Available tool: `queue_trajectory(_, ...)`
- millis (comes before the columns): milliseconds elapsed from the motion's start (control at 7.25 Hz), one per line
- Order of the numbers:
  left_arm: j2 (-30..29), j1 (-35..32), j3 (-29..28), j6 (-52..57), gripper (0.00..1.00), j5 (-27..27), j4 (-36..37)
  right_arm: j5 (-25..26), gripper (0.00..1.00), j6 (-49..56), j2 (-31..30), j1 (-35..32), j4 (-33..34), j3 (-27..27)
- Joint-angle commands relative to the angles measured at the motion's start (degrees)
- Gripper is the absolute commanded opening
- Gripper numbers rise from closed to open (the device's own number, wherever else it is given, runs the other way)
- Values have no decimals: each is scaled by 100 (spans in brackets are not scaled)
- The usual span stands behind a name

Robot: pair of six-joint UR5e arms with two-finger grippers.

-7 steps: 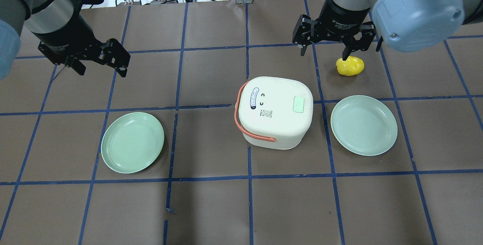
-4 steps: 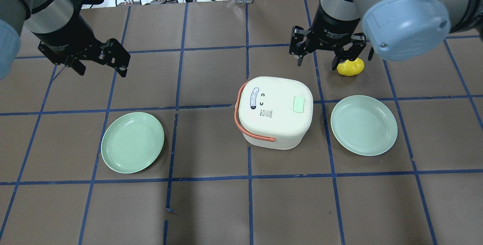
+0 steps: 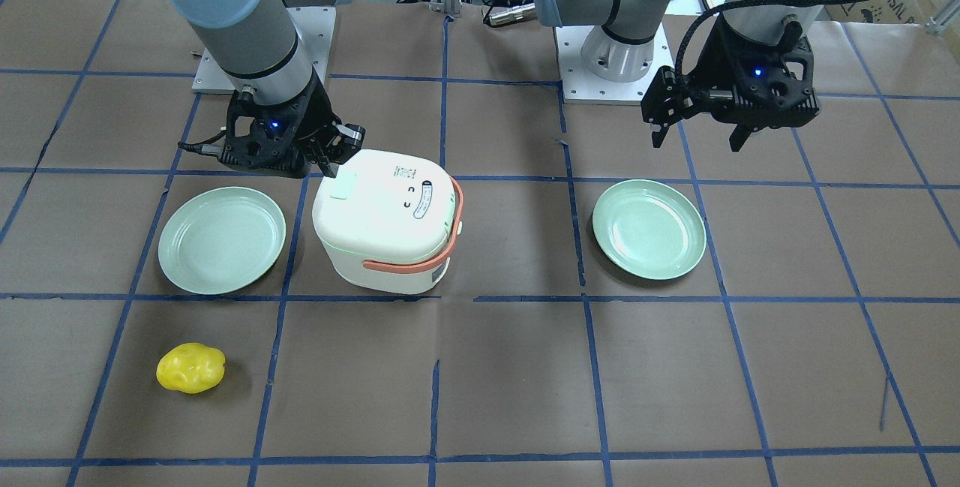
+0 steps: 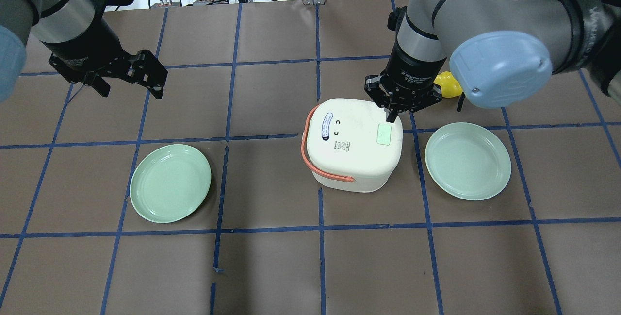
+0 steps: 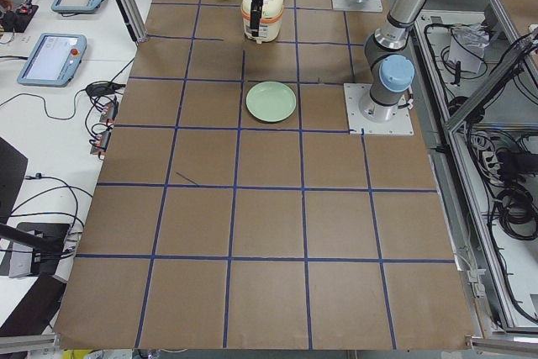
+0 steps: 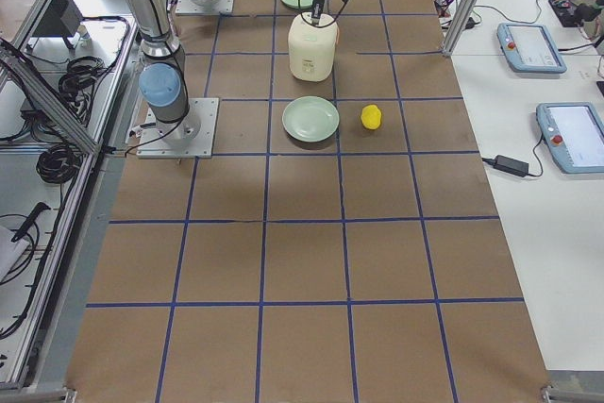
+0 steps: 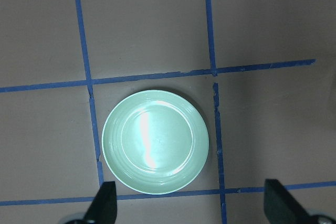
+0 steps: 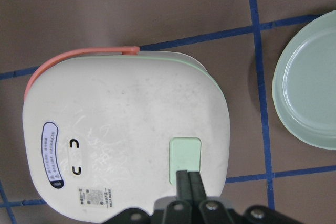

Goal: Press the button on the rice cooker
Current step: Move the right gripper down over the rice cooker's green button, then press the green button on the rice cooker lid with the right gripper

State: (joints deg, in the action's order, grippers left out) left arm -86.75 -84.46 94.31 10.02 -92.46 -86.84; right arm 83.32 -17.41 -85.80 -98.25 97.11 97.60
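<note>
The white rice cooker (image 4: 349,155) with an orange handle stands mid-table, lid shut. Its pale mint-green button (image 4: 384,135) sits near the lid's right edge. It also shows in the right wrist view (image 8: 185,156) and the front view (image 3: 346,185). My right gripper (image 4: 390,118) is shut and empty, fingers pressed together. Its tip is right at the button's lower edge in the right wrist view (image 8: 188,182). I cannot tell whether it touches. My left gripper (image 4: 130,91) is open and empty, high over the table's left side.
A green plate (image 4: 170,183) lies left of the cooker, below my left gripper (image 7: 190,208). A second green plate (image 4: 468,160) lies right of the cooker. A yellow lumpy object (image 3: 190,368) lies beyond that plate, partly hidden by my right arm in the overhead view.
My right gripper has moved from beside the yellow object toward the cooker and down, and its fingers have shut. The left arm has not moved.
</note>
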Motion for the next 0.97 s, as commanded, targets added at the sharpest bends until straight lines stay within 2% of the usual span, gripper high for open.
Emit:
queue_trajectory(0, 0, 0, 0, 0, 100, 0, 0, 0, 13, 27, 1, -1, 9, 207)
queue_trajectory(828, 0, 0, 0, 0, 100, 0, 0, -26, 15, 115, 72, -1, 123, 189)
